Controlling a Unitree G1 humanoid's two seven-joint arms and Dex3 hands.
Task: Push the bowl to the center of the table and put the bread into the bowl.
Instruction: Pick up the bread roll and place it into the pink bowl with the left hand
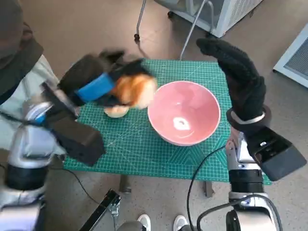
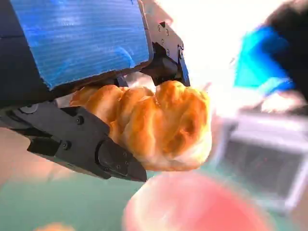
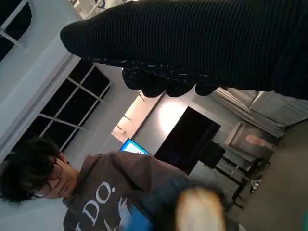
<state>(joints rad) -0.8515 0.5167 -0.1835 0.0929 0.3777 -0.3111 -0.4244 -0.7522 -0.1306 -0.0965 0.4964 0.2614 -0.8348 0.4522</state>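
Observation:
A pink bowl [image 1: 184, 112] sits near the middle of the green mat [image 1: 144, 154]. My left hand [image 1: 96, 84] holds a golden bread [image 1: 136, 89] in the air just beside the bowl's left rim. In the left wrist view the bread [image 2: 156, 124] is clamped between the black fingers [image 2: 82, 144], with the blurred pink bowl [image 2: 192, 207] below it. A second small piece of bread [image 1: 116, 111] lies on the mat under the hand. My right hand [image 1: 238, 77] is raised over the table's right edge, fingers straight and holding nothing.
A person in a brown hoodie [image 3: 96, 187] shows in the right wrist view. A chair's metal legs [image 1: 190, 29] and a white unit [image 1: 226, 12] stand beyond the table's far edge. Cables [image 1: 202, 168] hang at the front edge, above feet [image 1: 161, 222].

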